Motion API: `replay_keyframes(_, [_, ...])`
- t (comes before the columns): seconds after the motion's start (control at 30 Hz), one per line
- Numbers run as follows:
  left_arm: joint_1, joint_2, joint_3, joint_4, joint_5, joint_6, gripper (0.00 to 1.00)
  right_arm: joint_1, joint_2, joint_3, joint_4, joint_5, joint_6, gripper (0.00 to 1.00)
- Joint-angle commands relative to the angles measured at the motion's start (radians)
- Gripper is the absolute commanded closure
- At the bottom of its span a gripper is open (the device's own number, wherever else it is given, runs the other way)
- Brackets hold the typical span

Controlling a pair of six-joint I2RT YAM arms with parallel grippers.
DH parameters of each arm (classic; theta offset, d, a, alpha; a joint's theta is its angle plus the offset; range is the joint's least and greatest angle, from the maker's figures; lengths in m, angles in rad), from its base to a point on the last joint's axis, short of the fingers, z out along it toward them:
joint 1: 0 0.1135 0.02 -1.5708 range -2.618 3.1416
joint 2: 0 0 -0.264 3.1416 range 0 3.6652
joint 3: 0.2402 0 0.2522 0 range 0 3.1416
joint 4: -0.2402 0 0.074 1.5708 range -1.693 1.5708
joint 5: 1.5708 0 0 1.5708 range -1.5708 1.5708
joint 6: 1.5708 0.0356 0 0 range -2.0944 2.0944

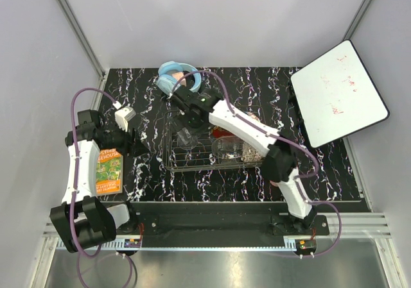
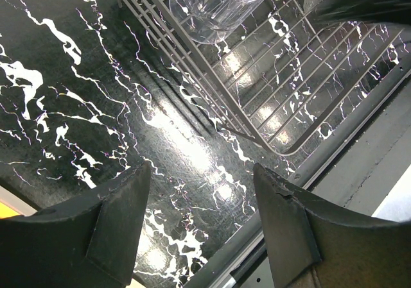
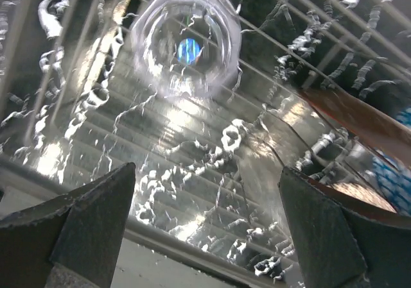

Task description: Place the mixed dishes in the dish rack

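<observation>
While the right gripper (image 3: 207, 172) hangs over the dish rack (image 1: 192, 168) with its jaws spread wide and empty, the clear tumbler (image 3: 186, 44) rests on the wires toward the rack's 9 o'clock end. Off the rack's 9 o'clock side, the left gripper (image 2: 200, 169) hovers above the marbled table (image 2: 77, 76), jaws parted around nothing.

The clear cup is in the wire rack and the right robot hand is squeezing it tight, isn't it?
Not quite. The clear tumbler is in the dish rack, but the right gripper is not squeezing it. The right wrist view shows its fingers spread wide open, with the tumbler apart from them.
</observation>
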Motion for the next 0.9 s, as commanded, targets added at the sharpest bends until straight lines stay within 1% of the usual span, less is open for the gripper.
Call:
replay_keyframes(0.0, [0.004, -0.015, 0.014, 0.002, 0.028, 0.000, 0.32, 0.039, -0.249, -0.126, -0.001, 0.145, -0.004, 0.00])
replay_keyframes(0.03, [0.004, -0.020, 0.020, -0.003, 0.028, 0.000, 0.32, 0.037, -0.295, -0.173, 0.027, 0.200, 0.023, 0.00])
replay_keyframes(0.07, [0.004, -0.024, 0.020, -0.003, 0.025, 0.005, 0.32, 0.037, -0.345, -0.292, 0.050, 0.340, 0.101, 0.00])
replay_keyframes(0.1, [0.004, -0.037, 0.023, -0.004, 0.022, 0.006, 0.32, 0.036, -0.448, -0.356, 0.070, 0.396, 0.140, 0.00])
replay_keyframes(0.13, [0.006, -0.041, 0.023, -0.004, 0.021, 0.009, 0.32, 0.034, -0.494, -0.414, 0.097, 0.496, 0.180, 0.00])
replay_keyframes(0.17, [0.004, -0.044, 0.023, -0.004, 0.019, 0.013, 0.32, 0.033, -0.586, -0.516, 0.097, 0.527, 0.270, 0.00])
replay_keyframes(0.23, [0.004, -0.044, 0.026, -0.004, 0.019, 0.009, 0.31, 0.025, -0.674, -0.621, 0.102, 0.528, 0.345, 0.00])
replay_keyframes(0.27, [0.004, -0.040, 0.026, -0.004, 0.021, 0.006, 0.32, 0.020, -0.753, -0.716, 0.100, 0.523, 0.428, 0.00])
replay_keyframes(0.3, [0.006, -0.038, 0.029, -0.007, 0.022, 0.005, 0.32, 0.001, -0.794, -0.761, 0.097, 0.515, 0.466, 0.00])
replay_keyframes(0.33, [0.006, -0.037, 0.029, -0.007, 0.022, 0.006, 0.32, -0.009, -0.832, -0.840, 0.091, 0.520, 0.543, 0.02])
replay_keyframes(0.37, [0.006, -0.037, 0.031, -0.009, 0.022, 0.005, 0.32, -0.018, -0.898, -0.876, 0.085, 0.523, 0.580, 0.04])
replay_keyframes(0.4, [0.006, -0.037, 0.031, -0.009, 0.022, 0.005, 0.32, -0.041, -0.930, -0.908, 0.076, 0.526, 0.608, 0.06])
replay_keyframes(0.47, [0.004, -0.043, 0.034, -0.010, 0.019, 0.003, 0.32, -0.049, -1.010, -0.982, 0.071, 0.523, 0.678, 0.11])
replay_keyframes(0.53, [0.006, -0.046, 0.036, -0.016, 0.013, 0.002, 0.32, -0.049, -1.053, -1.040, 0.070, 0.512, 0.723, 0.14])
replay_keyframes(0.6, [0.004, -0.054, 0.037, -0.023, 0.004, 0.009, 0.32, -0.050, -1.088, -1.069, 0.045, 0.515, 0.751, 0.14])
replay_keyframes(0.63, [0.006, -0.052, 0.037, -0.021, 0.001, 0.013, 0.32, -0.050, -1.095, -1.088, 0.027, 0.520, 0.799, 0.13])
replay_keyframes(0.73, [0.004, -0.051, 0.036, -0.026, -0.002, 0.011, 0.32, -0.050, -1.108, -1.128, 0.013, 0.497, 0.821, 0.11])
replay_keyframes(0.87, [0.006, -0.041, 0.039, -0.026, 0.011, 0.009, 0.32, -0.050, -1.098, -1.172, 0.015, 0.456, 0.862, 0.14])
